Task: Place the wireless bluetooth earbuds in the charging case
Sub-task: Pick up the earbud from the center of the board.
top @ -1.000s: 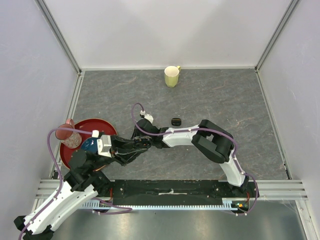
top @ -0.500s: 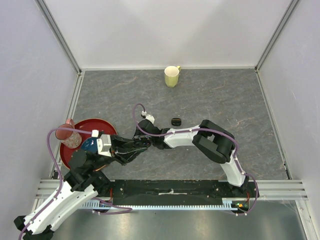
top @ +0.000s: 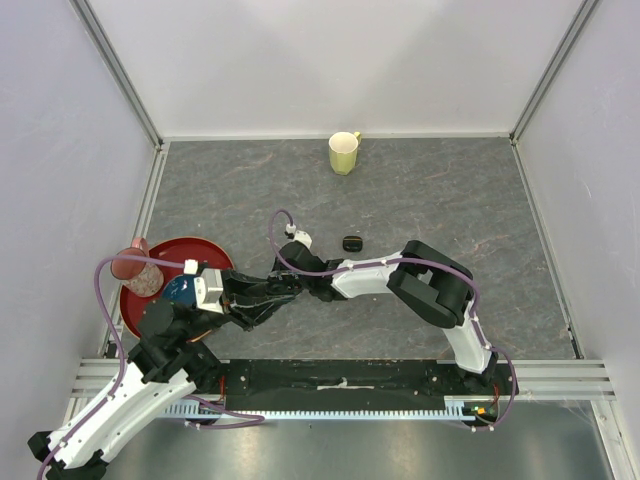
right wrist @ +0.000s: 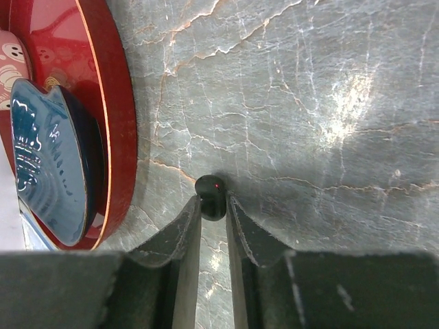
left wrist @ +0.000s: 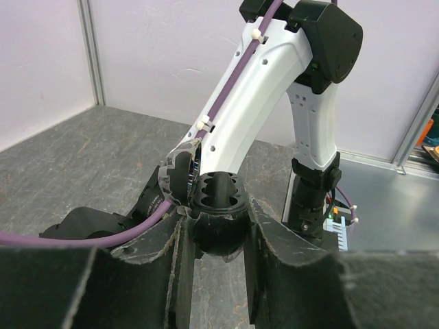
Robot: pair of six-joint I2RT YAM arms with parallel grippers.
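Pinching earbud (right wrist: 210, 194) in right gripper (right wrist: 211, 205), clamping open charging case (left wrist: 218, 236) in left gripper (left wrist: 218, 219); risking earbud slipping from fingertip hold or jamming crooked at charging case socket.

Bright, even light; glare on the tabletop (right wrist: 346, 103); blurry foreground jaws.

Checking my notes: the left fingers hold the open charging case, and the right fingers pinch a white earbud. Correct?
Not quite: the earbud in the right fingers is black, not white, as the right wrist view shows. The left fingers do hold the open charging case.
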